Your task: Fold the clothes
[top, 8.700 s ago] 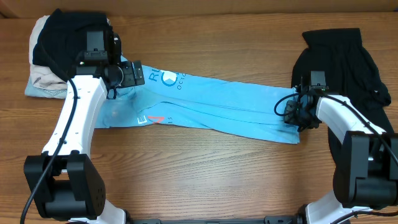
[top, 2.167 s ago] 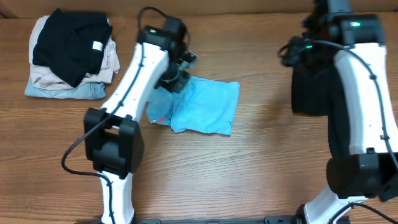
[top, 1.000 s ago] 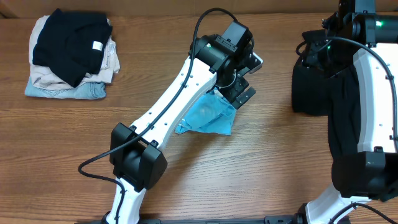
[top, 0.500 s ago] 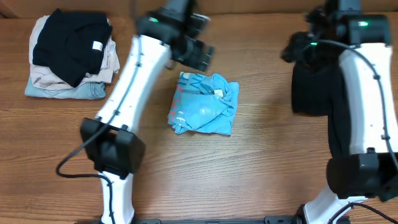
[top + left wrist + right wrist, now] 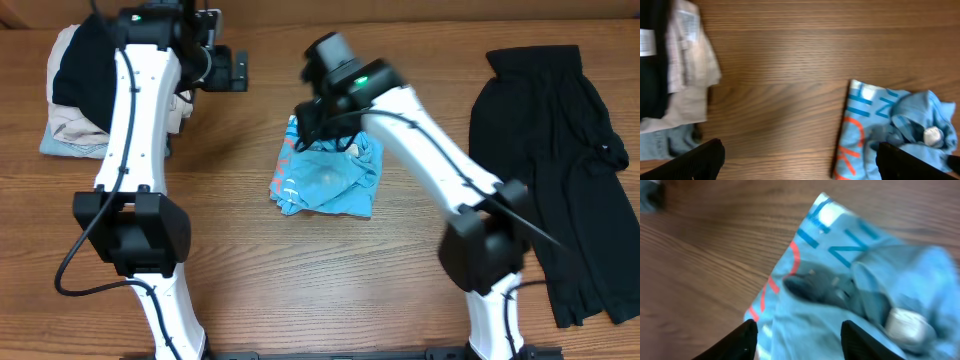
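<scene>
Two arms are seen over a wooden table (image 5: 400, 290). The light blue T-shirt (image 5: 335, 180) is found near the middle of the table, bunched up into a lumpy square and not laid neat. Along its left edge orange-red letters (image 5: 846, 156) are seen, and a small white bit (image 5: 902, 323) (maybe a tag, it cannot be told) is tucked in the folds near the top.

The right gripper (image 5: 799, 330) is held just over the top left part of the shirt. Its two fingers (image 5: 747, 339) are spread apart, and nothing is pinched between them. Whether the cloth is touched by them cannot be told.

The left gripper (image 5: 797, 149) is held up near the far left of the table, well apart from the shirt. Its fingers are spread wide too, with bare wood and the shirt's left edge seen between them.

A pile of other clothes (image 5: 70, 135) is stacked in the far left corner, with a black piece on top and pale ones under it. The big black garment (image 5: 560, 150) is laid out long on the right side of the table, well apart from both grippers.
</scene>
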`<state>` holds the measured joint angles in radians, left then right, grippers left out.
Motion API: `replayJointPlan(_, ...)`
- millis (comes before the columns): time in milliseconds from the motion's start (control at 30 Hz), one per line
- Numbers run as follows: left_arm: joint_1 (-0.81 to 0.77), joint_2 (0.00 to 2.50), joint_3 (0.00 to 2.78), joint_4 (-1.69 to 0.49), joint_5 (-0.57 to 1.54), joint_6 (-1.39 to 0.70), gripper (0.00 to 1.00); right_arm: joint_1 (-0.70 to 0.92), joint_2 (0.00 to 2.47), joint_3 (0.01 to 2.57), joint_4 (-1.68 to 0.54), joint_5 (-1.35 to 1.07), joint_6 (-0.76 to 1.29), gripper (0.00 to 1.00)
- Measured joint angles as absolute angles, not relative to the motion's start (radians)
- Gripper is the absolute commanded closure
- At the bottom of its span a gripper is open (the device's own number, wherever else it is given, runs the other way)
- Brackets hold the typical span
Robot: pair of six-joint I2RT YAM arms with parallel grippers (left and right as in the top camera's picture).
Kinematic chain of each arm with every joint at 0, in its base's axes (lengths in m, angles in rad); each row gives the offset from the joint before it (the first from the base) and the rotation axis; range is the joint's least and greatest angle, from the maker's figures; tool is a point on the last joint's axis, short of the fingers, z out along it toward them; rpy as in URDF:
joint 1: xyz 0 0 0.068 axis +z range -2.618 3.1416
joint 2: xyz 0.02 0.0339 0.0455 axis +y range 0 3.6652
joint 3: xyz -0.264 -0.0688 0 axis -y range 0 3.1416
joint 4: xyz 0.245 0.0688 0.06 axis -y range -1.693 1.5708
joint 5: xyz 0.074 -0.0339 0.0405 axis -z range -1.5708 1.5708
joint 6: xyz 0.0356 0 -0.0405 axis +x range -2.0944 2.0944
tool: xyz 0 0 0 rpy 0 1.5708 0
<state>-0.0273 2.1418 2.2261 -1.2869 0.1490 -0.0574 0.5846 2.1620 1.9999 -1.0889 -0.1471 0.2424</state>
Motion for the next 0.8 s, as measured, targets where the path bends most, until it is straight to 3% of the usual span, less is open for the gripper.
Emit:
replayJointPlan(733, 0.02, 2.142, 2.226, -1.286, 0.146, -0.053, 0.0, 0.646, 2.278, 1.995, -1.036, -0.09, 0.182, 0.42)
replayJointPlan(800, 0.02, 2.142, 2.226, -1.286, 0.146, -0.049, 0.0, 0.646, 2.293, 1.995, -1.038, -0.089, 0.175, 0.49)
